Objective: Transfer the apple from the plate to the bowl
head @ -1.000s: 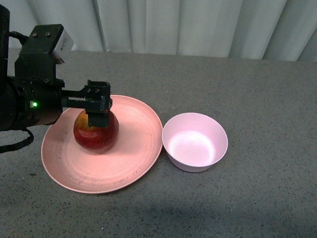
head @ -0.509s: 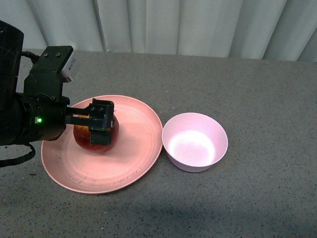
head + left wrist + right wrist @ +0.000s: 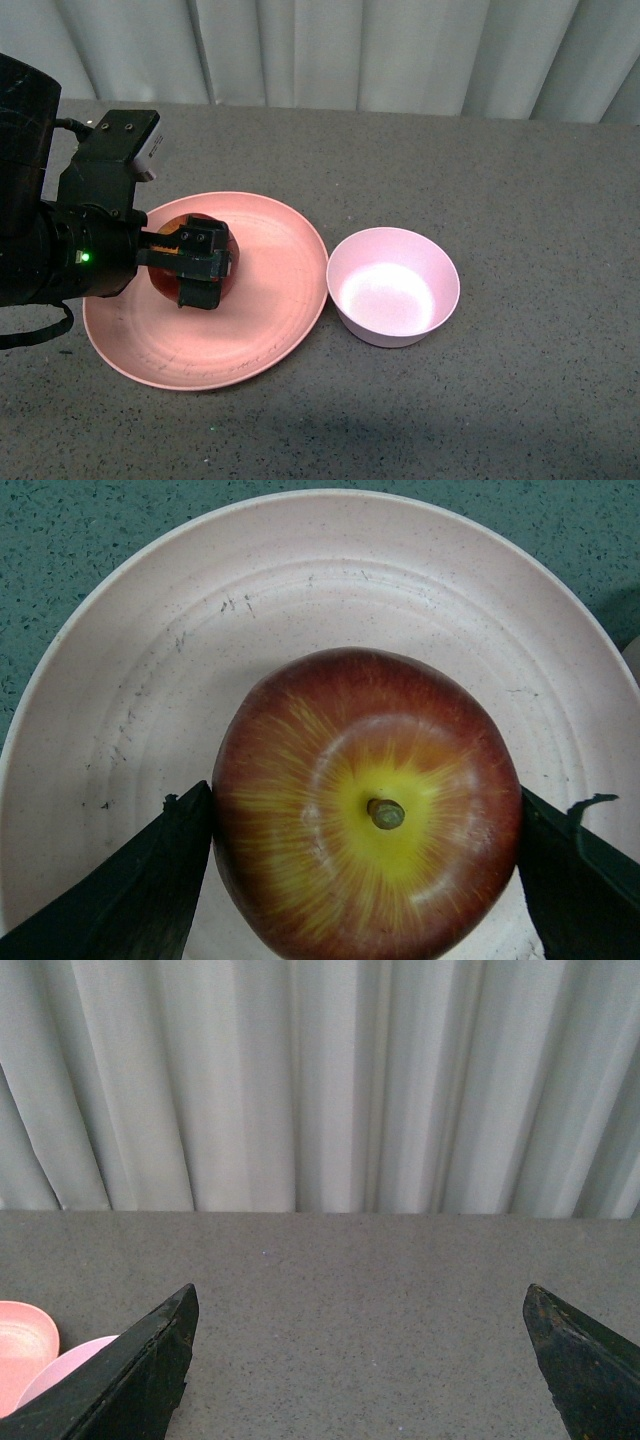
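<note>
I am bringing the left gripper (image 3: pixel 200 272) down over the last second, and its fingers (image 3: pixel 150 890) are now clamping both sides of the apple (image 3: pixel 366 805), which is still sitting on the plate (image 3: pixel 270 320), so I am judging that lifting it toward the bowl (image 3: pixel 393 285) comes next.

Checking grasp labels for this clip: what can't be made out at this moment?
- Front view: the left gripper covers most of the apple; its contact with the plate is hidden.
- Left wrist view: jaws flank the apple, partly cut off by the picture's edge; squeezing or merely touching is unclear.
- Right wrist view: the bowl shows only as a sliver behind the right gripper's finger.
</note>
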You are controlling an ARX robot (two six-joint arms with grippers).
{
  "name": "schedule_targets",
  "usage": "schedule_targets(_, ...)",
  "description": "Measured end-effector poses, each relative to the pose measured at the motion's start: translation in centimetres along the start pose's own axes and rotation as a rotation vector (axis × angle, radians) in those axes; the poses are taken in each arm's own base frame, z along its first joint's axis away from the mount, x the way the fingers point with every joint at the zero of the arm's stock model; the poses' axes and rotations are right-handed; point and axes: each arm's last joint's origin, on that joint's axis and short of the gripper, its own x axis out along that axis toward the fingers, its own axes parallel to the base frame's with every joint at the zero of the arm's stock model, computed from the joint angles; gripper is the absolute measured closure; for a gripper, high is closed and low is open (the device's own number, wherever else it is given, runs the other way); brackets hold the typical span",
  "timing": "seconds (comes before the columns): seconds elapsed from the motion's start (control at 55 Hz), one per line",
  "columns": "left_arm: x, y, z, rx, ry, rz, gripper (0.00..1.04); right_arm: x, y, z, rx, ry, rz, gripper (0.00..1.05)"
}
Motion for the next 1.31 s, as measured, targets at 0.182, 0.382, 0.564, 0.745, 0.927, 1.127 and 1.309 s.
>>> schedule_targets(0.182, -0.1, -0.4, 0.2, 0.014, -0.018, 0.0, 0.31, 0.0, 0.0, 0.0, 0.0, 0.0, 0.0, 0.09)
schedule_targets(0.382, -1.0, -1.7, 1.4, 0.033, -0.065, -0.037, 0.31, 0.0, 0.0, 0.0, 0.0, 0.0, 0.0, 0.09)
schedule_targets(0.564, -0.1, -10.9, 3.6, 0.112, -0.106, -0.207, 0.31, 0.0, 0.0, 0.0, 0.0, 0.0, 0.0, 0.09)
schedule_targets(0.745, 0.5, -12.8, 3.1, 0.127, -0.089, -0.238, 0.31, 0.0, 0.0, 0.0, 0.0, 0.0, 0.0, 0.09)
schedule_targets(0.927, 1.5, -13.6, 2.5, 0.136, -0.068, -0.24, 0.31, 0.0, 0.0, 0.0, 0.0, 0.0, 0.0, 0.09)
schedule_targets(1.127, 2.7, -13.9, 2.1, 0.14, -0.049, -0.232, 0.31, 0.0, 0.0, 0.0, 0.0, 0.0, 0.0, 0.09)
schedule_targets(1.309, 3.5, -13.9, 1.9, 0.145, -0.039, -0.222, 0.31, 0.0, 0.0, 0.0, 0.0, 0.0, 0.0, 0.09)
